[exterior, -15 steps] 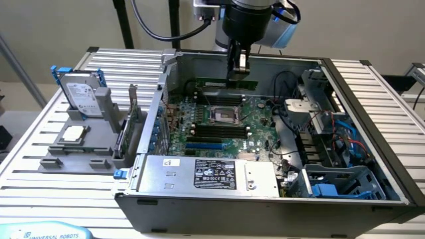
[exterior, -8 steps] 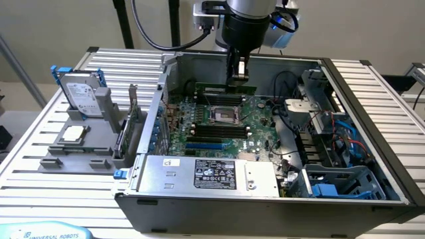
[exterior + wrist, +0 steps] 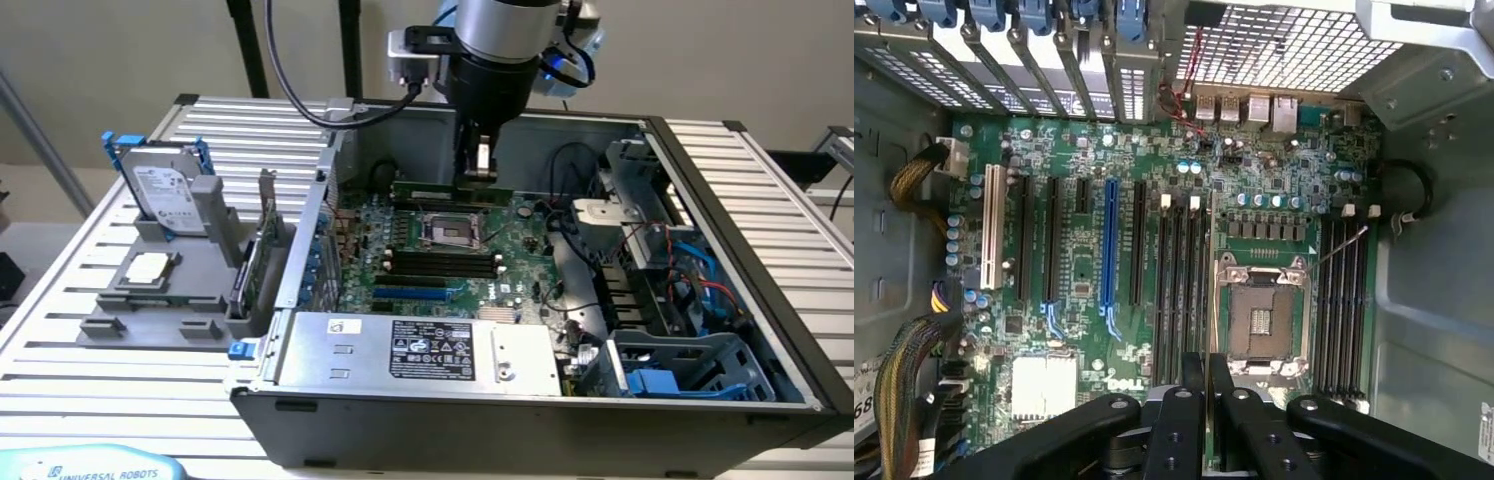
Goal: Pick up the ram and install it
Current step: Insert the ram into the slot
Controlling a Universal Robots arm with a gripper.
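the gripper is clenched on the ram, held level over the far side of the motherboard inside the open computer case; whether it touches a slot yet is hard to tell. a slight skew could jam its edge against a memory slot or the bare cpu socket, and hard pressing might flex the board. left to right, the writing: "universal robots" on a teal casing, unreadable print on the power supply, "dell" on the board.
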